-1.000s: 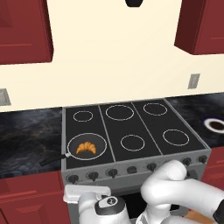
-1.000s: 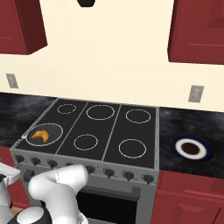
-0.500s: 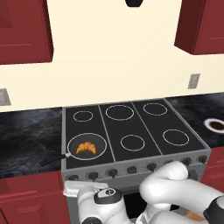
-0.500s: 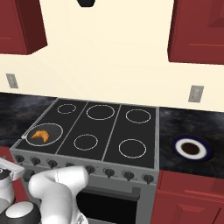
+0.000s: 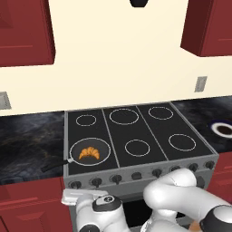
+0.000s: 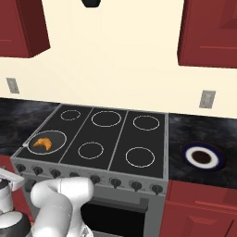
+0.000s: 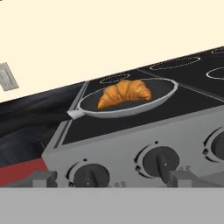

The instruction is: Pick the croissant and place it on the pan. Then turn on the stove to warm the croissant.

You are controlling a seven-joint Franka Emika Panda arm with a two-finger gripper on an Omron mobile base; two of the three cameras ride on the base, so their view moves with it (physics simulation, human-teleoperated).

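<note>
The croissant (image 5: 89, 153) (image 6: 43, 143) (image 7: 124, 92) lies in the black pan (image 5: 103, 146) (image 6: 59, 138) (image 7: 131, 109) on the front-left burner of the stove (image 5: 136, 131) (image 6: 115, 139). My gripper (image 5: 84, 196) (image 6: 9, 178) (image 7: 111, 179) hangs low in front of the stove's left end, facing the row of dark knobs. It is open, with its fingertips (image 7: 41, 178) wide apart and nothing between them. In the hand view two knobs (image 7: 91, 175) (image 7: 161, 161) sit just beyond the tips, and the pan rests above them.
The pan's dark handle (image 5: 54, 165) sticks out left over the black counter. A white-rimmed dark plate (image 6: 201, 157) (image 5: 223, 129) sits on the counter right of the stove. Red cabinets hang above on both sides and flank the oven below.
The hand has shifted slightly in front of the left knobs. The croissant and the pan have not moved, and the gripper has stayed open.
</note>
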